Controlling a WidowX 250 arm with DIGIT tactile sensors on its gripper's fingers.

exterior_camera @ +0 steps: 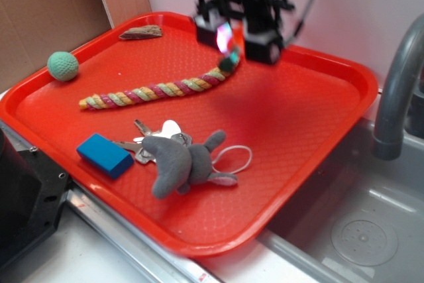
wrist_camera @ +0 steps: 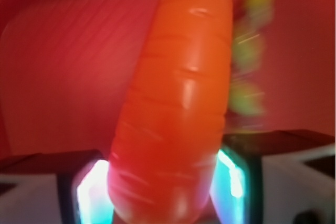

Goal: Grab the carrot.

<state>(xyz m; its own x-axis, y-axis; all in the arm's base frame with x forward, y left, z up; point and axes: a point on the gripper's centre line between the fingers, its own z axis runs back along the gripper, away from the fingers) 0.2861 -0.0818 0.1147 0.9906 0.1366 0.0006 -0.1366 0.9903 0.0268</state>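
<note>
Wrist view: the carrot (wrist_camera: 176, 108) fills the frame, its thick end pinched between the 2 lit pads (wrist_camera: 93, 195) of the tool (wrist_camera: 163, 198), jaws closed against its flanks, the tapered end pointing away over the red tray (wrist_camera: 58, 66). Exterior view: the tool (exterior_camera: 237, 39) hangs above the tray's far side, right at the end of the braided rope (exterior_camera: 156, 91), and the carrot itself is hard to make out there; grey plush (exterior_camera: 182, 164), keys (exterior_camera: 165, 130), blue block (exterior_camera: 105, 155) and green ball (exterior_camera: 63, 65) lie well apart from it. Judgement: the grasp looks made, so the step in hand is securing and lifting; the next move calls for firm pressure and a straight rise clear of the rope, since the glossy taper could slip.
</note>
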